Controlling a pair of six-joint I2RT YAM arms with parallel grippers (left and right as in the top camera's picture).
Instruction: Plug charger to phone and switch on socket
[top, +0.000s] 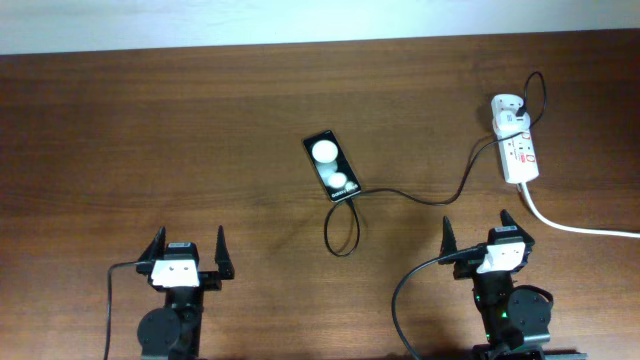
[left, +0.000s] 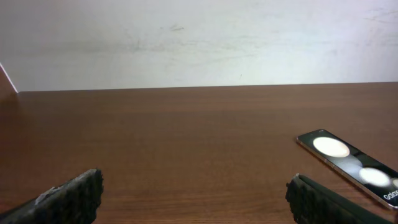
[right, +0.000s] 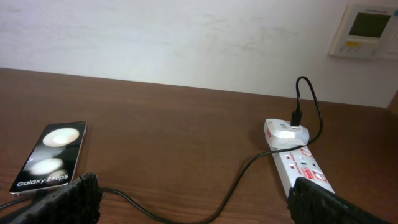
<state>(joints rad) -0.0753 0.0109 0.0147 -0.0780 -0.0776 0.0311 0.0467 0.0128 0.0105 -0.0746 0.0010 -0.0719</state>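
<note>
The black phone (top: 333, 166) lies face up mid-table, its screen showing two white spots; it also shows in the left wrist view (left: 351, 165) and the right wrist view (right: 53, 155). The thin black charger cable (top: 440, 198) runs from the white adapter (top: 507, 111) on the white socket strip (top: 521, 152) and loops (top: 343, 232) by the phone's near end. I cannot tell whether its tip is in the phone. The cable (right: 249, 169), adapter (right: 285, 133) and strip (right: 303, 168) also show in the right wrist view. My left gripper (top: 189, 244) (left: 196, 199) and right gripper (top: 478, 230) (right: 193, 205) are open, empty, near the front edge.
The strip's thick white cord (top: 575, 226) runs off the right side of the table. A white wall (left: 199, 43) stands behind the table's far edge. A white wall panel (right: 367, 31) hangs at the upper right.
</note>
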